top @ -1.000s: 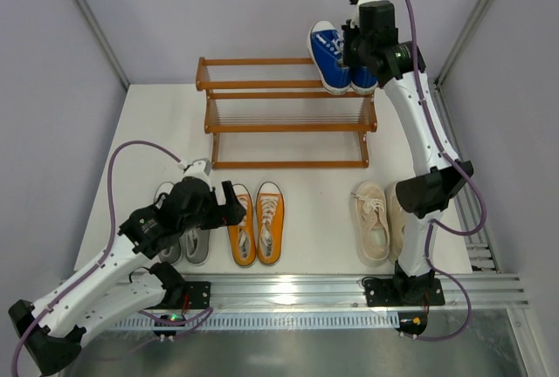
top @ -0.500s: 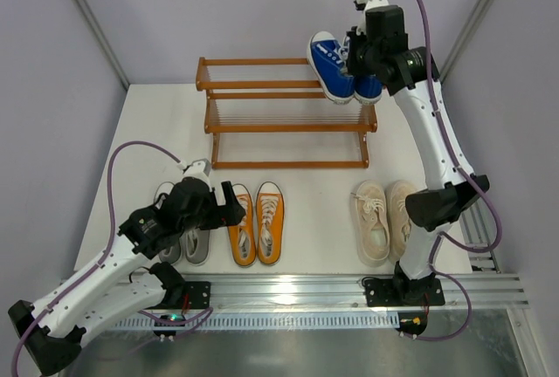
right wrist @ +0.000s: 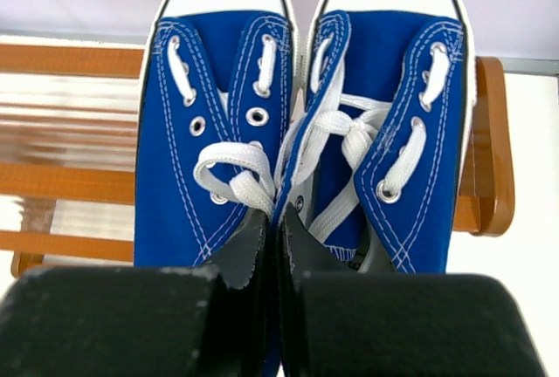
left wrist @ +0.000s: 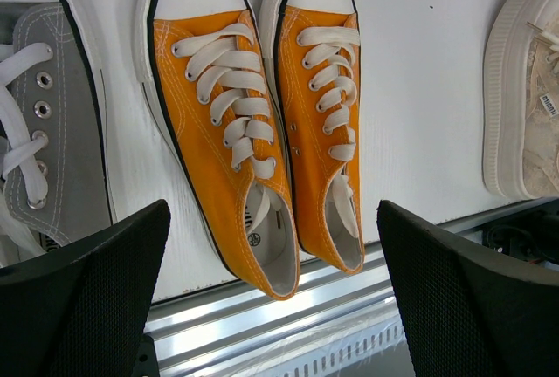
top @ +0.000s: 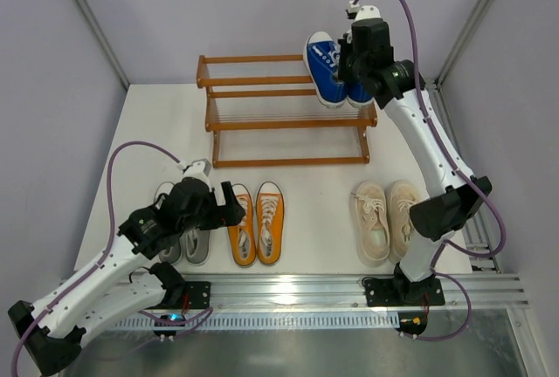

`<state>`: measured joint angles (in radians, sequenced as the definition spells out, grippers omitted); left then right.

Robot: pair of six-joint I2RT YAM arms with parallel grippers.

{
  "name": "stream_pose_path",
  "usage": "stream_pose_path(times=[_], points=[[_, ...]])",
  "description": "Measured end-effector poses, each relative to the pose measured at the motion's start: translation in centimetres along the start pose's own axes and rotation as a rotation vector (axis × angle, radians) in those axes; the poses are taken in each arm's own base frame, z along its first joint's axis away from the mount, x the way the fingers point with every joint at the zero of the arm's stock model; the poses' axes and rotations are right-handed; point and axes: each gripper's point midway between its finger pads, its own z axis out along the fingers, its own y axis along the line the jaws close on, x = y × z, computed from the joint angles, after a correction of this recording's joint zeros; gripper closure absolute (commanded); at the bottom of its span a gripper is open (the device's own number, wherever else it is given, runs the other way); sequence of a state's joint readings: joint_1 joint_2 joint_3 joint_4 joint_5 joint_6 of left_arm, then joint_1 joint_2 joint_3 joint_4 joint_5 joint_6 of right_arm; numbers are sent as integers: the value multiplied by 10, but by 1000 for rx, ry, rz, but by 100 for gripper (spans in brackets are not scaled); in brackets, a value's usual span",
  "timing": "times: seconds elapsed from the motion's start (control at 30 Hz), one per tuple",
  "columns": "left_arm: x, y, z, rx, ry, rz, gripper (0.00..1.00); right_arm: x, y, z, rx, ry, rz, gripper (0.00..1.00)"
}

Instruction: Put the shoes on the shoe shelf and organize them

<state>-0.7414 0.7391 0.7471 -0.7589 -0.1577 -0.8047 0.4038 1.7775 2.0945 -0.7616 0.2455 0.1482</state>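
Note:
My right gripper [right wrist: 278, 220] is shut on the inner edges of the pair of blue shoes [right wrist: 306, 106], pinching both together. It holds the blue shoes [top: 334, 67] over the right end of the orange-brown shoe shelf [top: 262, 89], toes toward the back wall; whether they touch the top tier I cannot tell. My left gripper [top: 234, 204] is open above the heels of the orange shoes [top: 257, 222], holding nothing. In the left wrist view the orange shoes [left wrist: 262, 124] lie between the wide-apart fingers [left wrist: 463, 298]. Grey shoes [top: 185, 242] lie under the left arm. Cream shoes [top: 384, 218] lie right.
A metal rail [top: 306, 294] runs along the near table edge, just behind the orange shoes' heels. Frame posts [top: 472, 19] rise at the back corners. The right arm's elbow [top: 445, 207] hangs beside the cream shoes.
The right arm has swung the blue shoes slightly toward the near table edge over the shelf's right end, and its elbow has shifted right. The left arm has not moved.

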Motion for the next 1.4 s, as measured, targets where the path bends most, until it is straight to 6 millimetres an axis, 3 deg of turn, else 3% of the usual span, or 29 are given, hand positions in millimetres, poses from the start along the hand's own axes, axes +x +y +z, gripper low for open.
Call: stream_pose_path(times=[0.37, 0.67, 0.7, 0.77, 0.83, 1.03, 1.23, 1.33, 1.4], points=[[2, 1, 1, -3, 4, 1, 0, 1, -7, 2, 153, -105, 112, 96], [2, 2, 1, -4, 3, 1, 0, 1, -8, 2, 170, -112, 121, 95], [2, 2, 1, -4, 3, 1, 0, 1, -8, 1, 169, -111, 118, 91], [2, 2, 1, -4, 3, 0, 0, 0, -7, 1, 165, -111, 112, 67], [2, 2, 0, -4, 4, 0, 0, -4, -7, 0, 160, -120, 105, 53], [2, 2, 0, -2, 1, 0, 0, -18, -2, -3, 127, -156, 81, 31], [1, 2, -2, 2, -2, -3, 0, -23, 0, -9, 105, -169, 61, 19], [1, 1, -3, 5, -4, -4, 0, -31, -2, -26, 84, -205, 66, 12], [-1, 0, -4, 15, -13, -4, 0, -37, -6, -53, 65, -260, 78, 6]])
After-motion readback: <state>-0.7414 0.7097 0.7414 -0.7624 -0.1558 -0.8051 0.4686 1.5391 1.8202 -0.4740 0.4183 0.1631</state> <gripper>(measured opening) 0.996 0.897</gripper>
